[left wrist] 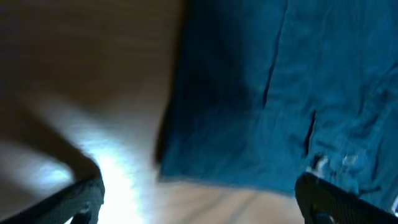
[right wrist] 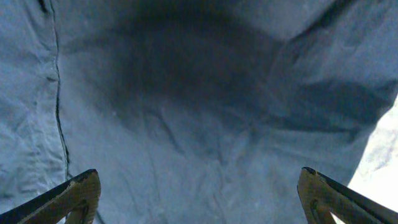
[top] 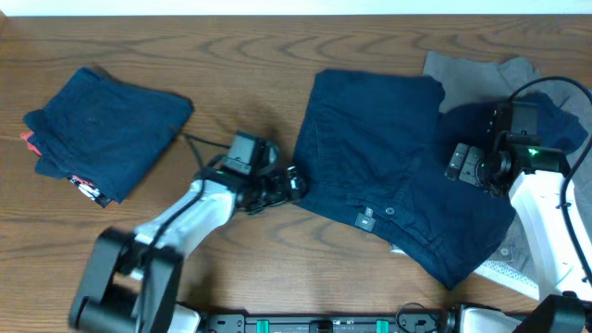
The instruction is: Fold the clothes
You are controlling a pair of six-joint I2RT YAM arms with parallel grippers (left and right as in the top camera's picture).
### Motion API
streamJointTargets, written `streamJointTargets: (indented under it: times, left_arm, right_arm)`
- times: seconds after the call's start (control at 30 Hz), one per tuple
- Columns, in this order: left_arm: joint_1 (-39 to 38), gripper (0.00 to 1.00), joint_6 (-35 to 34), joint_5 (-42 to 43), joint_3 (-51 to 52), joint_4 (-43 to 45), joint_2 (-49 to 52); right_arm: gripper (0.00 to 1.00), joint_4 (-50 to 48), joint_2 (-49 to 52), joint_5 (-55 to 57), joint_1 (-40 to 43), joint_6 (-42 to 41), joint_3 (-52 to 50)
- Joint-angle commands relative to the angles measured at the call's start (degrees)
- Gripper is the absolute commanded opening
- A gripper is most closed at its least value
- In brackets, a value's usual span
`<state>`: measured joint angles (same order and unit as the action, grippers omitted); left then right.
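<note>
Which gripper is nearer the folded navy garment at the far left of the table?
Left. The left gripper is at the left edge of the unfolded pants, between them and the folded garment. The right gripper is over the pants' right side, farther away.

Navy trousers (top: 398, 176), seemingly grey garment (top: 476, 69)

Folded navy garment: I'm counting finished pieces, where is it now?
Overhead view: the folded navy garment lies at far left, left of the left gripper, apart from the unfolded navy pants.
</note>
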<state>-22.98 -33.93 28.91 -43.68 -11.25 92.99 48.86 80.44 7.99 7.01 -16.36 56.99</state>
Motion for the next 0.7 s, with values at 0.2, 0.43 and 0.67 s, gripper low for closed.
streamJointTargets:
  times: [0.2,0.43,0.67]
  left_arm:
    - [-4.4,0.06,-4.3,0.7,0.4,9.9,6.1]
    - [3.4,0.06,3.8,1.6,-6.2,0.6,-1.7]
    - [20.8,0.06,11.2,1.5,-27.1,-6.5,-6.8]
  right_arm:
    - [0.99,0.3,-0.5,0.8,0.3,-0.5,0.5]
    - [0.99,0.2,-0.5,1.0,0.6,-0.5,0.5]
    - [0.99,0.2,-0.5,1.0,0.6,-0.5,0.5]
